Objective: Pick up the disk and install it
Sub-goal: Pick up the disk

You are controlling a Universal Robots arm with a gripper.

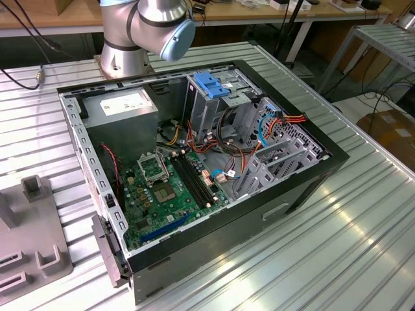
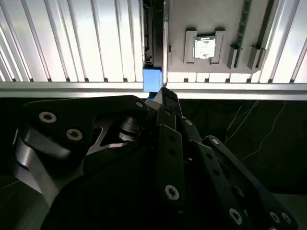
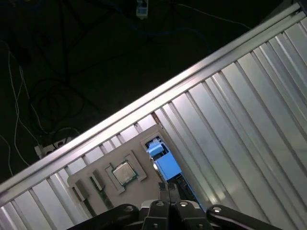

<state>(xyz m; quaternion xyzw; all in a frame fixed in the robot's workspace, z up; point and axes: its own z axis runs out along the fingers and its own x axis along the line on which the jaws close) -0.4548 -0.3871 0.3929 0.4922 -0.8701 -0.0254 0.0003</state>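
The disk [image 3: 163, 162], a flat grey-metal drive with blue plastic carrier rails, was seen edge-on in both wrist views [image 2: 153, 48]. It lay along one side of a flat grey holder plate [image 3: 84, 179] on the ribbed aluminium counter [image 3: 249, 120], with its blue end towards the counter's edge rail.

The black linkage hand [image 3: 168, 188] hung over that blue end. Its fingers were drawn together with nothing between them, and the disk was not in its grip.

In the second wrist view, the same plate [image 2: 177, 48] carried a square silver processor chip [image 2: 205, 48] in a recess. A narrow green memory strip [image 2: 245, 19] lay further along.

In the exterior view, a black tower computer case [image 1: 214, 240] lay on its side on the counter [image 1: 337, 246], open at the top. Inside it were noted:
- a green motherboard [image 1: 168, 188];
- a grey power-supply box with a white label [image 1: 123, 110];
- a metal drive cage with a blue top handle [image 1: 211, 84];
- loose orange and blue cables near the cage.

The silver arm with its pale blue joint cap [image 1: 142, 26] stood on its base behind the case. The holder plate [image 1: 32, 253] lay at the exterior view's left, apart from the case.
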